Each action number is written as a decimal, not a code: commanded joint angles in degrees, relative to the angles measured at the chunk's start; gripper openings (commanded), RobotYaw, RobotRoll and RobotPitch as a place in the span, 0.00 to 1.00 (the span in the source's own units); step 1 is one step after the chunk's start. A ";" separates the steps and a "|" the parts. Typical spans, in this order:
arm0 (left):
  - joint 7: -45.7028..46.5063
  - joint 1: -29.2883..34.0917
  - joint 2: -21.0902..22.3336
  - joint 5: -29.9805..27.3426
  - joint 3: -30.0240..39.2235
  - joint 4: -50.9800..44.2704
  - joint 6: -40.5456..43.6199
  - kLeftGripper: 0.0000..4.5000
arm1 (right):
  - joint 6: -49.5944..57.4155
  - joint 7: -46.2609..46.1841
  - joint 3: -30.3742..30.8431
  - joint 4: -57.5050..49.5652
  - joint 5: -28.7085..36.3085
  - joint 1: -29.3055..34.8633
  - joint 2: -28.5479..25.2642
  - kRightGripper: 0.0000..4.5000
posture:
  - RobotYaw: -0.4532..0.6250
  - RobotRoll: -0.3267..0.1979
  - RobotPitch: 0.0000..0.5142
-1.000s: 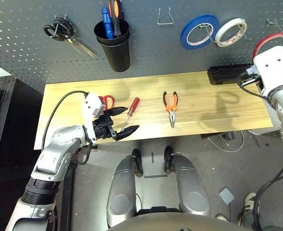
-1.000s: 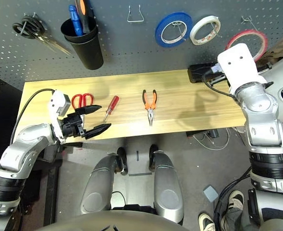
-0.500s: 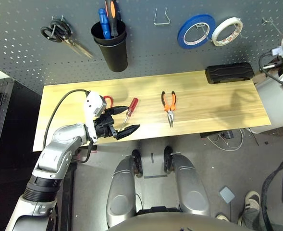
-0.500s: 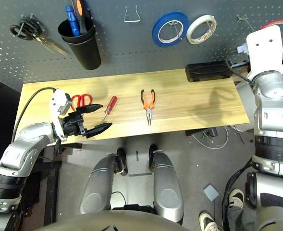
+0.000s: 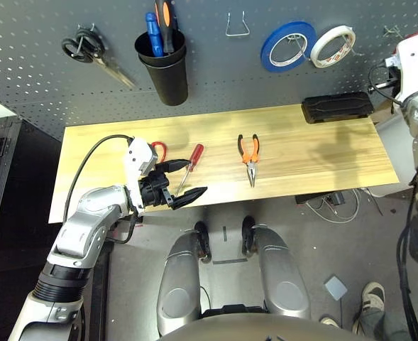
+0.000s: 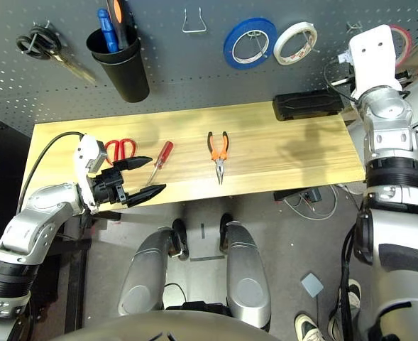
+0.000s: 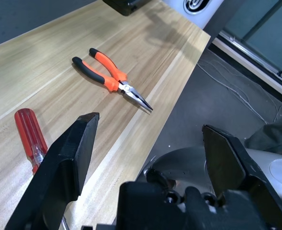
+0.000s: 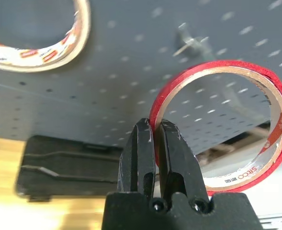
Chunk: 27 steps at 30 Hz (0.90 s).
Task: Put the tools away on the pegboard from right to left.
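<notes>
Nearest, the left gripper (image 5: 182, 179) is held with its two black fingers spread wide and empty at the front edge of the pale wooden table (image 5: 315, 153), where it has kept its place over the past second. Just past it lie the red-handled scissors (image 5: 159, 148), the slim red-handled screwdriver (image 5: 192, 160) and, further right, the orange-and-black-handled needle-nose pliers (image 5: 249, 154), all untouched on the wood. Farther back, the right gripper (image 8: 155, 143) is seen clamped on the rim of the thin red tape ring (image 8: 270, 139), which is held up in front of the large dark grey perforated pegboard (image 5: 216, 64). A metal hook (image 8: 191, 43) now stands close above the ring, right of the hung white tape roll (image 5: 333, 45). Hanging this first, rightmost tool is judged near; threading the ring over the hook remains.
</notes>
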 commanded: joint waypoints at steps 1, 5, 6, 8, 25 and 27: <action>-0.16 1.04 -0.14 0.83 -1.23 -0.70 0.37 1.00 | -2.09 -0.06 0.96 5.18 -0.52 -2.05 0.25 0.14 | 0.35 0.62 0.52; 0.24 1.42 -0.16 0.70 -1.05 -1.11 0.52 1.00 | -2.98 1.73 2.45 3.53 -0.88 -1.20 -0.59 0.42 | 0.36 0.62 0.52; 0.23 1.70 -0.07 0.76 -1.10 -1.24 0.46 1.00 | -1.80 3.33 2.33 1.88 -0.22 -0.28 -1.10 0.51 | 0.37 0.62 0.53; 0.29 2.03 0.00 0.78 -1.20 -1.50 0.49 1.00 | 0.25 6.75 1.60 -1.74 1.56 1.27 -2.07 0.67 | 0.36 0.62 0.54; -0.64 -0.67 0.11 0.36 -1.28 0.45 1.03 1.00 | 38.22 47.10 5.49 -40.39 17.31 9.66 -24.43 1.00 | 0.33 0.62 0.56; -0.76 -0.95 0.10 0.40 -1.22 0.83 0.92 1.00 | 44.06 47.76 6.26 -43.10 18.47 10.49 -24.75 1.00 | 0.33 0.62 0.56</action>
